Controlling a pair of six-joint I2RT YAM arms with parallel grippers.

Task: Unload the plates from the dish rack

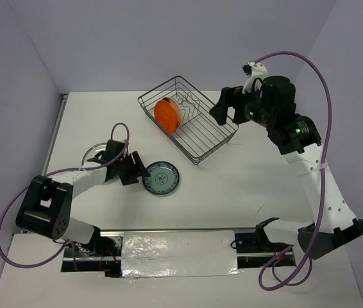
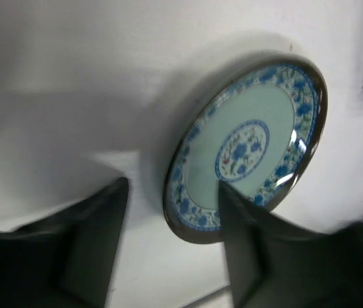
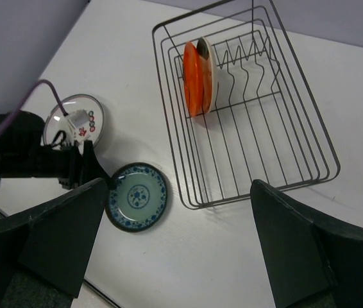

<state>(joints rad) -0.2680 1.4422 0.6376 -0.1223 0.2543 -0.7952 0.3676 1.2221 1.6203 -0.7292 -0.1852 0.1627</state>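
Top external view shows the left hand (image 1: 136, 172) low over the surface (image 1: 233, 192), fingers partway apart. The blue patterned plate (image 1: 161, 178) lies flat and face up just ahead of its fingertips, well apart from the dish rack (image 1: 204, 135). Left wrist view puts the plate's near rim in the gap between the two fingers (image 2: 98, 244), with bare surface showing between one finger and the rim, so the hand grips nothing. The pose reads as a set-down, the plate resting flat where it cannot roll.

A white plate with red motifs (image 3: 75, 122) lies just behind that hand, partly under the arm, and is likewise out of the rack.

The right hand (image 3: 178, 189) hovers above the rack's rim, fingers spread wide with nothing between them. The basket lies below and ahead of it.

Right wrist view shows the rack holding two plates, an orange one and a cream one close beside it (image 3: 194, 77). They stand on edge in the wavy slot wires at the end farthest from the right hand, the cream one toward the bare slots. The wires are what keep them upright. No third plate shows in the basket.

Judging by the layout, two plates are unloaded and two remain. The wide-open right hand looks placed to reach down for one, and a thin rim standing on edge will want a careful pinch.
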